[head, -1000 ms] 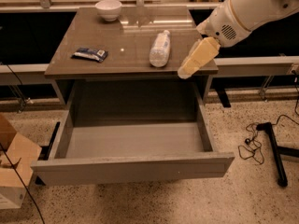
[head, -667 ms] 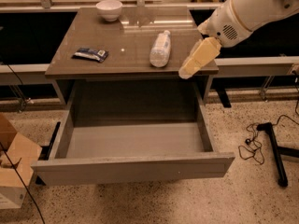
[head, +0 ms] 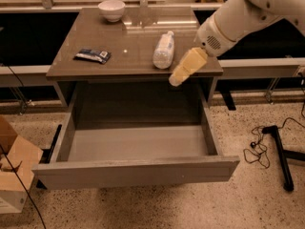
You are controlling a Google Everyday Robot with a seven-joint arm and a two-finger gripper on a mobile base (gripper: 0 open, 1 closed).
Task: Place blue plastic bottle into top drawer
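My fingers (head: 176,79) hang over the front right edge of the tabletop (head: 125,56), tips angled down and left above the top drawer (head: 138,171). They are wide open, gripping nothing. The blue plastic bottle (head: 164,50) lies on its side on the tabletop just to their left, not touching, with its cap toward the far edge. The drawer is pulled right out. Dark snack packet (head: 93,56) on the left, white bowl (head: 111,9) at the back.
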